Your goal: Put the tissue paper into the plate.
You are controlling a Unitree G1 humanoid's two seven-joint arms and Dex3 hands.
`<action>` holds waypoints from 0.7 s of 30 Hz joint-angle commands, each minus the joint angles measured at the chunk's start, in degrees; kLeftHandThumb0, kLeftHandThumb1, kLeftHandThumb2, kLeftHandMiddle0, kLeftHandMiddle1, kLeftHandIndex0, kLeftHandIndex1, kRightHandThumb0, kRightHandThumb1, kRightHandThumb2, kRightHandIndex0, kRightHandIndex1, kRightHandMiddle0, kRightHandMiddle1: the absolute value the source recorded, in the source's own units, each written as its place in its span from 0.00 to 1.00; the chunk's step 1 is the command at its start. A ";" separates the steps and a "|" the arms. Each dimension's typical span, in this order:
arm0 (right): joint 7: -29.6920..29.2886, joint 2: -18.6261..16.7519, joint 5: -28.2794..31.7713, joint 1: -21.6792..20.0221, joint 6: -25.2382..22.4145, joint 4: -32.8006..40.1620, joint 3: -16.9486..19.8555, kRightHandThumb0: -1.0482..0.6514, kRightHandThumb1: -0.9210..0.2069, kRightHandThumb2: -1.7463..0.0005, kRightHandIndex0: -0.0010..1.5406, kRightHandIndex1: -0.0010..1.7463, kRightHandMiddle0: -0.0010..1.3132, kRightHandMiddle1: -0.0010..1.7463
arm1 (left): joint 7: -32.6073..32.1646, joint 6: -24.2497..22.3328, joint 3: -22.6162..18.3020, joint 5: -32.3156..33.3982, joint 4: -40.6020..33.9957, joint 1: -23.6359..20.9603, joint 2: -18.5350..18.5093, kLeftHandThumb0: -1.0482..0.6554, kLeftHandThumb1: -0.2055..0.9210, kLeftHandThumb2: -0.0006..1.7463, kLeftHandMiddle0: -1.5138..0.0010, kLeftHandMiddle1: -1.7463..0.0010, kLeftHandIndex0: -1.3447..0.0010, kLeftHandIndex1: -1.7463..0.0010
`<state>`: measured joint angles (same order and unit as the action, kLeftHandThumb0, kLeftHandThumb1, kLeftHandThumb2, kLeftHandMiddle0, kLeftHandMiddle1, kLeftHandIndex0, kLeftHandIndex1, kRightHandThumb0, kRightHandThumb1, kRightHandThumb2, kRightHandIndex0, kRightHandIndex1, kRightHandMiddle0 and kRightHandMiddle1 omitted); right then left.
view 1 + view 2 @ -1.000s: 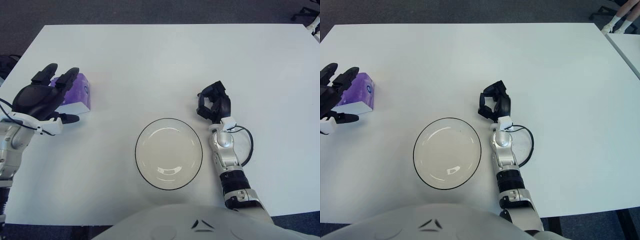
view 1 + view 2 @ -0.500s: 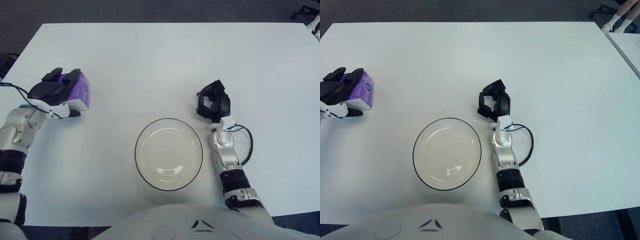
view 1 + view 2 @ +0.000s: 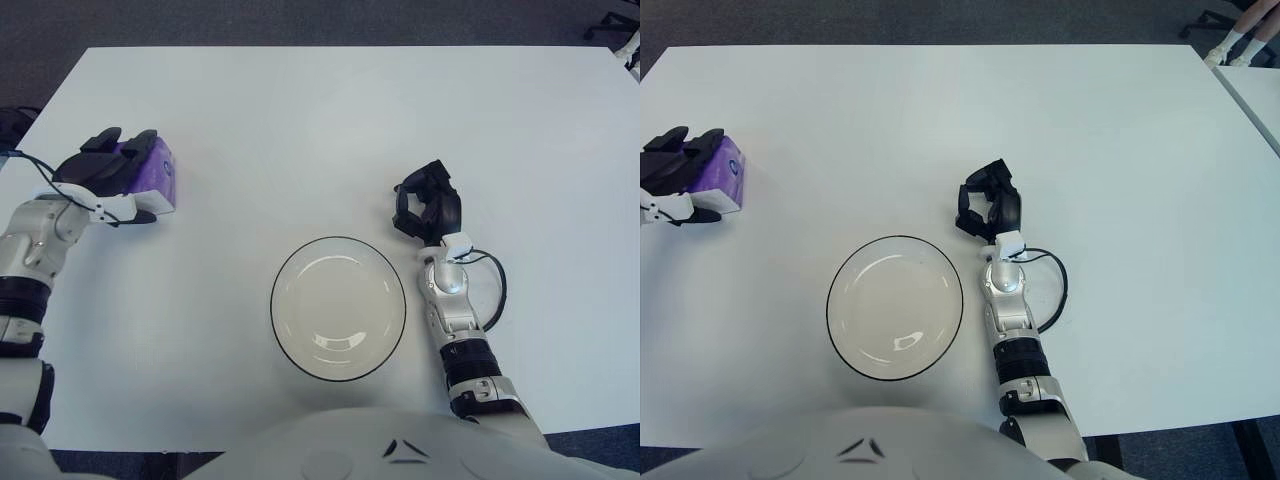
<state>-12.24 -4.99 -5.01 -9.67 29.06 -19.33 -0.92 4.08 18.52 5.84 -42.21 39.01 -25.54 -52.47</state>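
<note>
The tissue paper is a purple pack (image 3: 161, 178) lying on the white table (image 3: 300, 120) at the far left. My left hand (image 3: 108, 178) covers it from the left, with the fingers (image 3: 120, 142) draped over its top and the thumb against its near side. The pack still sits on the table. A white plate with a dark rim (image 3: 338, 305) stands empty at the front centre, well to the right of the pack. My right hand (image 3: 426, 206) shows just right of the plate, its fingers curled and holding nothing.
A black cable (image 3: 497, 290) loops beside my right forearm. The table's left edge (image 3: 40, 110) runs close to the tissue pack. Bare tabletop lies between the pack and the plate. Dark carpet surrounds the table.
My left hand has come down from above the table onto the tissue pack. The right hand has not moved.
</note>
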 commanded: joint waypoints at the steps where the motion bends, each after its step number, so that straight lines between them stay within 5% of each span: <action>1: 0.64 1.13 -0.18 5.33 0.40 -4.33 0.64 0.37 0.35 0.39 0.49 0.84 0.34 1.00 | -1.13 0.72 2.65 -0.43 5.04 -2.46 0.35 0.00 0.62 0.34 1.00 1.00 1.00 1.00; 7: 1.32 1.20 -0.08 5.77 0.20 -3.45 0.82 0.37 0.36 0.39 0.50 0.84 0.34 1.00 | -3.04 2.54 6.23 0.54 14.73 -6.21 3.33 0.00 0.65 0.35 1.00 1.00 1.00 1.00; 12: 1.30 1.28 -0.54 5.97 -0.02 -3.02 0.86 0.37 0.36 0.38 0.50 0.84 0.35 1.00 | 1.66 3.45 5.93 5.20 18.15 -7.79 4.17 0.00 0.65 0.35 1.00 1.00 1.00 1.00; 18: 0.92 1.25 -0.96 6.14 -0.88 -2.48 1.06 0.37 0.36 0.38 0.50 0.84 0.35 1.00 | 4.60 3.28 5.69 9.92 19.58 -8.21 5.27 0.05 0.56 0.47 0.99 0.98 1.00 0.99; 21: 0.63 1.16 -1.14 6.15 -1.03 -2.35 1.13 0.37 0.36 0.39 0.50 0.84 0.35 1.00 | 3.94 3.85 6.16 10.70 19.73 -8.03 5.46 0.08 0.54 0.50 1.00 0.72 1.00 0.84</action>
<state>-11.15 -4.99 -5.03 -8.99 28.66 -18.25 -0.44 5.72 22.22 10.51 -31.82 56.76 -35.99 -49.00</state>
